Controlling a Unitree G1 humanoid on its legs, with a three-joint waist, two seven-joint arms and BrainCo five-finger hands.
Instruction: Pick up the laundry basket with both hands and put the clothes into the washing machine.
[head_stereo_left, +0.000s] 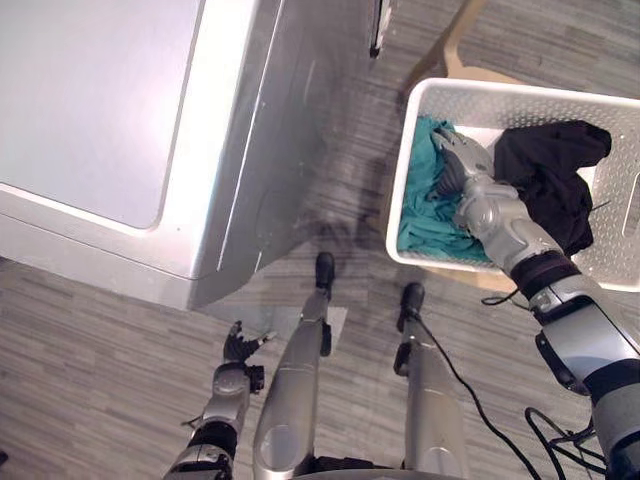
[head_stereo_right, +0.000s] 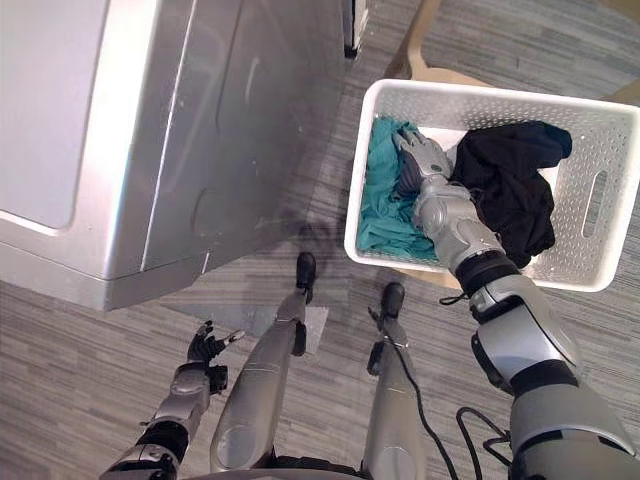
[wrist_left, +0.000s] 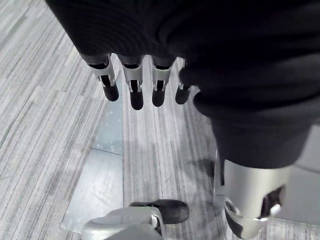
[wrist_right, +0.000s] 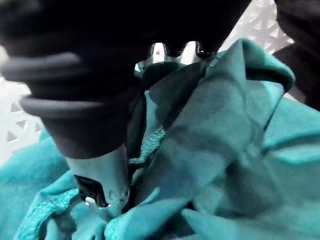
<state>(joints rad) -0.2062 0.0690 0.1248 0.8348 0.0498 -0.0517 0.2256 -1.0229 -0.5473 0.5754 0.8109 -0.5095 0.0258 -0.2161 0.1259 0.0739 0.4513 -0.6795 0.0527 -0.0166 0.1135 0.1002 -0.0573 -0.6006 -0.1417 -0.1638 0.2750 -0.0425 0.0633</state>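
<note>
My right hand (head_stereo_right: 420, 165) rests on the teal garment (head_stereo_right: 378, 205); I cannot tell its grip. I should gather a deep fold before lifting. Left hand (head_stereo_left: 238, 347) hangs uncurled.

Floor (head_stereo_left: 90, 340) — grey wood-grain planks, streaked light and dark, running throughout. Pale glossy rectangular sheet (wrist_left: 97, 175) — lying flat on the planks. Light tan wooden furniture piece (head_stereo_left: 447, 48) — curved leg and seat edge visible; kind uncertain. Lighting even, shadows soft.
</note>
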